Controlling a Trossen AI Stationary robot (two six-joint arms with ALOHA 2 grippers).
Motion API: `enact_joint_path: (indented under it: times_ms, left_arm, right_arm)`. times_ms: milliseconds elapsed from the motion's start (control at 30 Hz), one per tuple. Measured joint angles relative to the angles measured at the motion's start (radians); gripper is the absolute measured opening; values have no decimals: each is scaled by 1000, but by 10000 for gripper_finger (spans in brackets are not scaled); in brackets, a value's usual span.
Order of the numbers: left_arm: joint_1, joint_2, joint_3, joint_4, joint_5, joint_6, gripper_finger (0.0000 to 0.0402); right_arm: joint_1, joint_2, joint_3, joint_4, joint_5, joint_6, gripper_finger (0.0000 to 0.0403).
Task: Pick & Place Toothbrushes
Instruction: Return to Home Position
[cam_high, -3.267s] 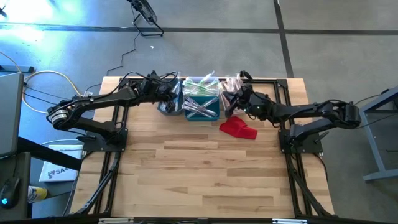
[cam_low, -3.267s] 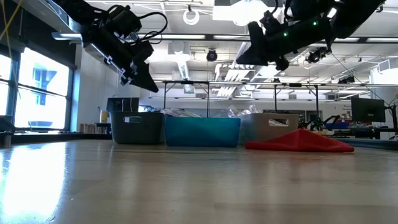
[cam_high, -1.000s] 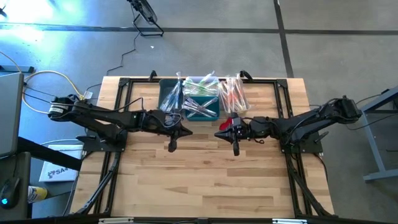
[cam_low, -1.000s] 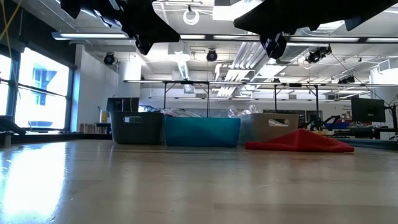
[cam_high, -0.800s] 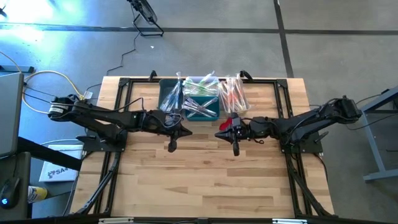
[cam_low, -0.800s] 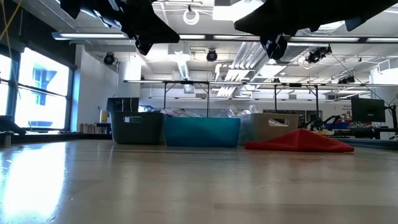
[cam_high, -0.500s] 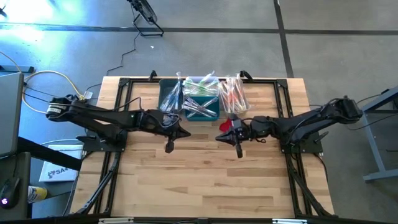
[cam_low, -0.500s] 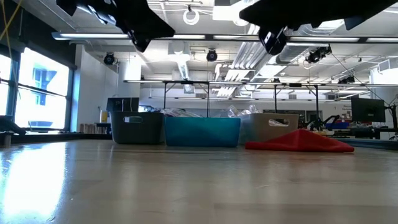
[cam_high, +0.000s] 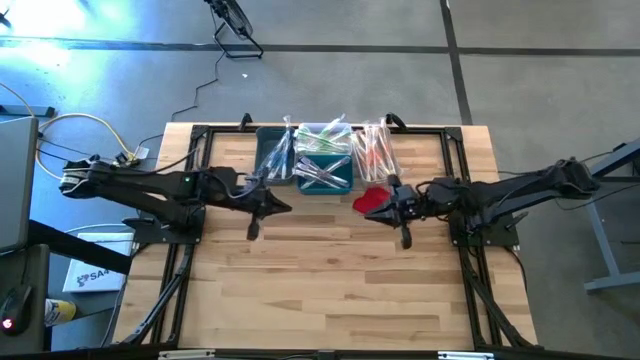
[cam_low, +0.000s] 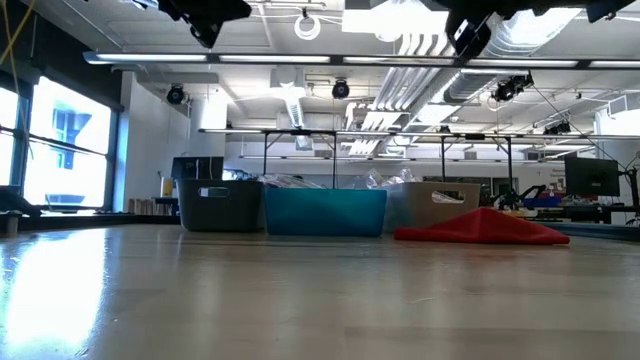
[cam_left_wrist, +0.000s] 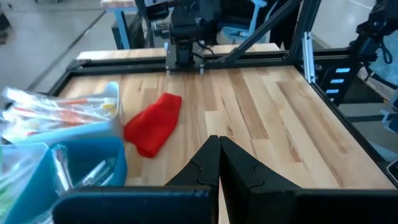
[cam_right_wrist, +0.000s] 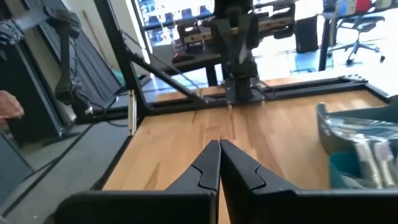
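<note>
While I look straight down, the left gripper and right gripper hang over bare table to either side of the middle. The toothbrushes lie piled in the four bins along the far edge, with the red cloth just in front. At table height I see three of those bins in a row, the cloth beside them. On each wrist camera the fingers are pressed together on nothing.
</note>
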Motion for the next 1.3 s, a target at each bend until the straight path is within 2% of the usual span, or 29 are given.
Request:
enact_joint_path:
  times_ms: [200,600,967,1300]
  left_arm:
    - [0,-108,0,-71,2,24,0]
    - [0,-383,0,-321,2,53,0]
    - [0,-547,-1,-437,-8,63,0]
    - [0,-653,-1,-484,-10,83,0]
  right_arm:
    - [0,-121,0,-93,12,-8,2]
    - [0,-368,0,-295,12,-6,3]
    - [0,-595,1,-437,22,-22,3]
    - [0,-710,1,-526,34,-17,3]
